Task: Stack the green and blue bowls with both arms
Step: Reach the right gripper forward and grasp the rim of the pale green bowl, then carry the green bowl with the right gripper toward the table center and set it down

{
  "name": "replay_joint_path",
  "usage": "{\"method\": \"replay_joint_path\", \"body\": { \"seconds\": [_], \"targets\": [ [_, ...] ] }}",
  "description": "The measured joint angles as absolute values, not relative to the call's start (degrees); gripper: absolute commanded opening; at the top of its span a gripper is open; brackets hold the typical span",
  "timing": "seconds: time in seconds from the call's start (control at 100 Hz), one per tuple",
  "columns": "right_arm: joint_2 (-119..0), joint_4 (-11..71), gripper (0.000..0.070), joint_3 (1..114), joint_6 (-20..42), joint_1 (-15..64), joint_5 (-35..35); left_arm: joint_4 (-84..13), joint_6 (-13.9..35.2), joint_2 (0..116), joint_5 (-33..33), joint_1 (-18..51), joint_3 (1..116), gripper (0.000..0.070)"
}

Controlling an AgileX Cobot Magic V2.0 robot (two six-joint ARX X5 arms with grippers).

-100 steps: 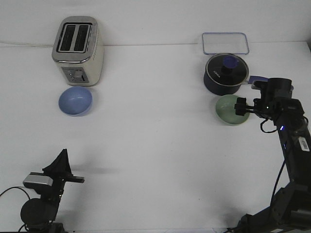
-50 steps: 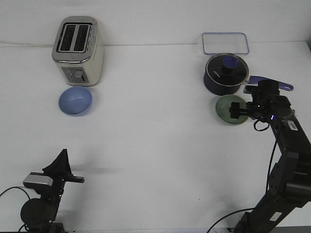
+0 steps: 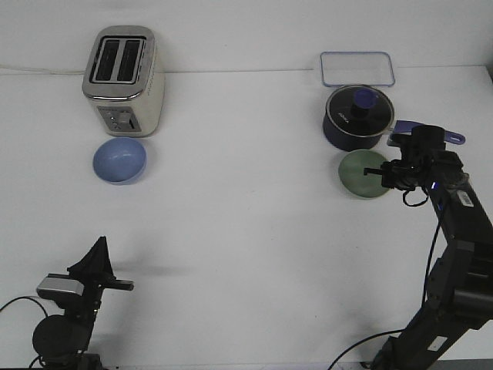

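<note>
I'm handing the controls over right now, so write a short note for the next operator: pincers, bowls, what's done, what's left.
Right pincer: at the right rim of the green bowl; the front view doesn't show whether it is open or shut, or whether it has a hold.
Left pincer: parked near the table's front left, nothing in it; it is shut.
Green bowl: on the table just in front of the dark pot.
Blue bowl: on the table in front of the toaster, untouched.
Done: right arm has reached the green bowl.
Left: confirm the grasp, pick up both bowls, stack them.

Black jointed arms, pointed black fingers [image 3: 96,258], silver-grey block, dangling black cables.
</note>
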State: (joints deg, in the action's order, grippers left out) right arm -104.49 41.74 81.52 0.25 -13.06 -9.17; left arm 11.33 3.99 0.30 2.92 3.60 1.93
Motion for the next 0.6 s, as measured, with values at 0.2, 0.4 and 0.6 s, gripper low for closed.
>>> {"method": "replay_joint_path", "body": {
  "seconds": [0.2,0.4,0.6],
  "targets": [
    [-101.19,45.21,0.0000,81.41,0.54,-12.88,-13.10,11.33,3.99,0.30,2.92,3.60,1.93,0.0012],
    [-93.23,47.68,0.0000,81.38,3.25,-10.22,-20.93,11.33,3.99,0.30,2.92,3.60,1.93,0.0012],
    [-89.69,50.61,0.0000,81.38,3.99,-2.31,-22.26,11.33,3.99,0.30,2.92,3.60,1.93,0.0012]
  ]
}}
